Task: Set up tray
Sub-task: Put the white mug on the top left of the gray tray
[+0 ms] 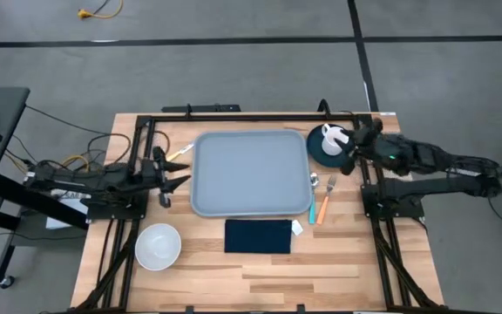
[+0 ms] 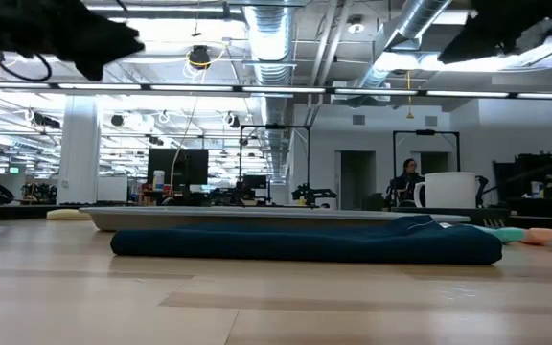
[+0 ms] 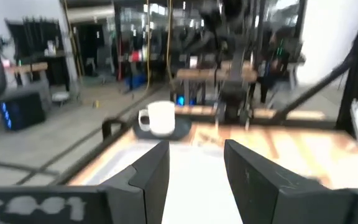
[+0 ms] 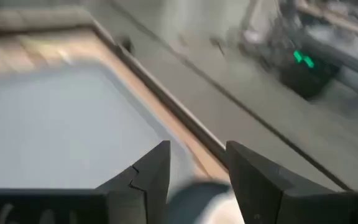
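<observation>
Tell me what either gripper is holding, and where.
Nothing. The left gripper is open beside the tray; the right gripper is open above the white mug.

Overhead view: the tray (image 1: 249, 172) lies at the centre of the worktop (image 1: 260, 270), toward its far edge. Below it in the frame, just beside its lower rim, lies the cloth (image 1: 258, 235). The bowl (image 1: 158, 245) sits at the lower left, apart from both. At the tray's upper right corner a mug (image 1: 333, 138) stands on a saucer (image 1: 319, 150). Right of the tray lie a fork (image 1: 325, 199) and another utensil (image 1: 310, 208). The left tool (image 1: 169, 179) is just left of the tray; the right tool (image 1: 352, 148) is beside the mug.
</observation>
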